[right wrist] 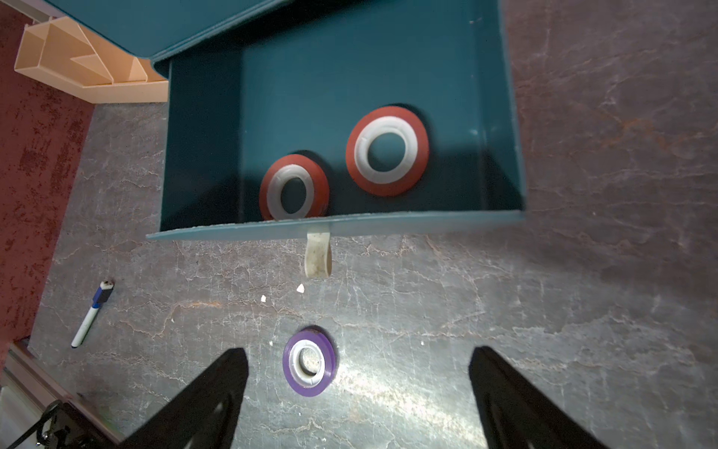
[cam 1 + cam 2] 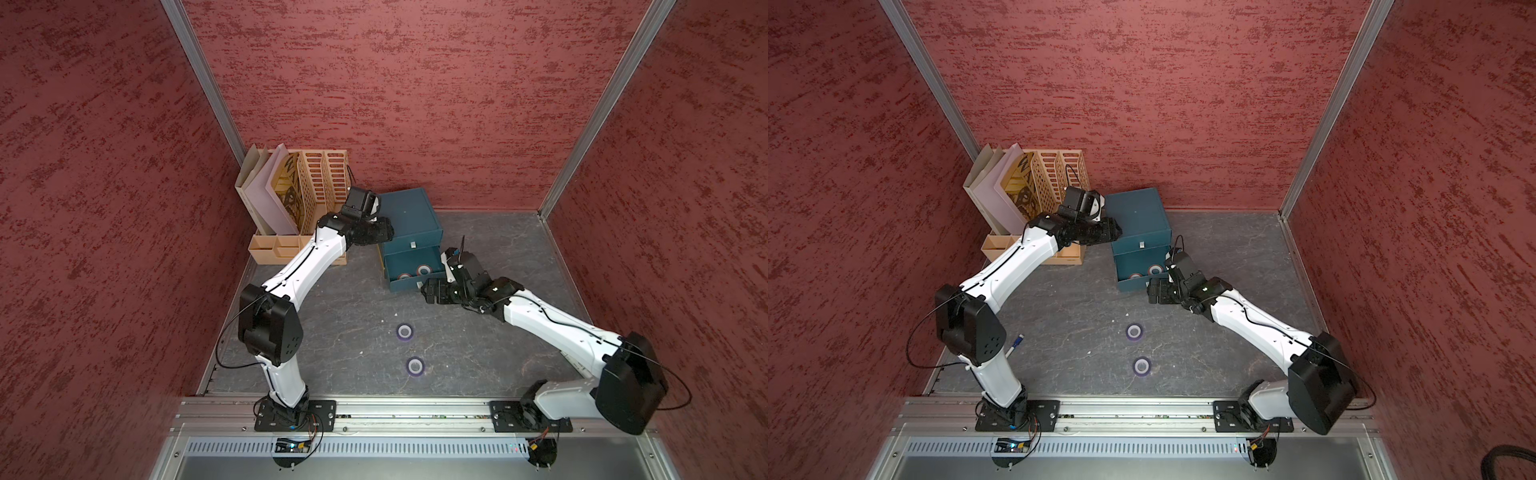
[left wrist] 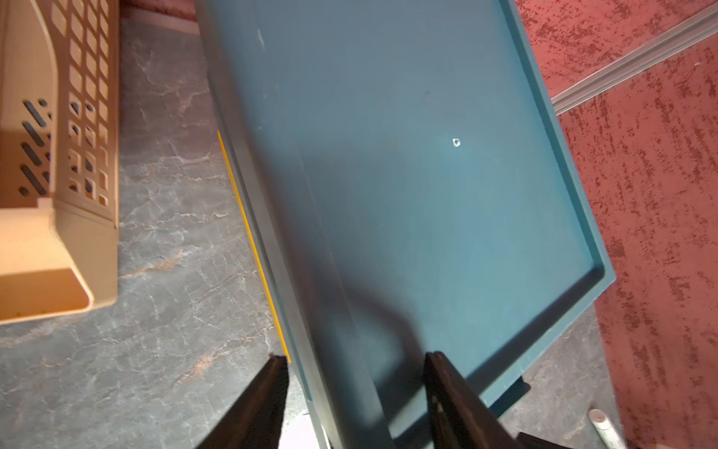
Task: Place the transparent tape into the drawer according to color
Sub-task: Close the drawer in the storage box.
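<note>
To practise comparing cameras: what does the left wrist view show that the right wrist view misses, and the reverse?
Only the left wrist view: the rack's perforated side, a yellow strip along the side of the cabinet, and the left gripper astride its edge. Only the right wrist view: the open drawer holding two red rolls, a purple roll on the table, a marker, and the open right gripper. Both: the blue cabinet, grey table and red wall.

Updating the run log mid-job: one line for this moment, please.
left gripper: open astride cabinet edge | right gripper: open, empty | drawer: two red tapes | table: two purple tapes
</note>
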Robot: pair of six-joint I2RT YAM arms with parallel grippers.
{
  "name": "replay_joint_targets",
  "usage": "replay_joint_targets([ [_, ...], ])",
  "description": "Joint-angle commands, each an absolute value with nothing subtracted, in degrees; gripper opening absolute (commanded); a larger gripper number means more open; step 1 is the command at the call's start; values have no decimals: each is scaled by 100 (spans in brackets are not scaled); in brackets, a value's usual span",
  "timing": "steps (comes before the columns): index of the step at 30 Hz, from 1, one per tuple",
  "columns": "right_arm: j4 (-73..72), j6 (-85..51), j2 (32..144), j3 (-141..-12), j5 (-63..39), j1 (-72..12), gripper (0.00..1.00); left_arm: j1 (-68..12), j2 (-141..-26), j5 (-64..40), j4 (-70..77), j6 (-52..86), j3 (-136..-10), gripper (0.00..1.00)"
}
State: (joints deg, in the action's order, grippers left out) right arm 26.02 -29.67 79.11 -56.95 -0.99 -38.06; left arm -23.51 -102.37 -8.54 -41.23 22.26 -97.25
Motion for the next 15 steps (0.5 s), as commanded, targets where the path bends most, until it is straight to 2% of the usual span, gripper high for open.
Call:
replay_joint_targets([
  [1,2230,-2848,8044,-5901,190,-3942,84,-2313,-10390,-911,-4240,2206,-9885,55],
  [9,1898,-2803,8314,-5944,426,-4177,49,-2294,-10388,-905,-4284,2200,-9888,51],
  [15,1472,-2813,8504,-5760,663,-4315,43,-2268,-10370,-932,-4298,2197,-9879,50],
])
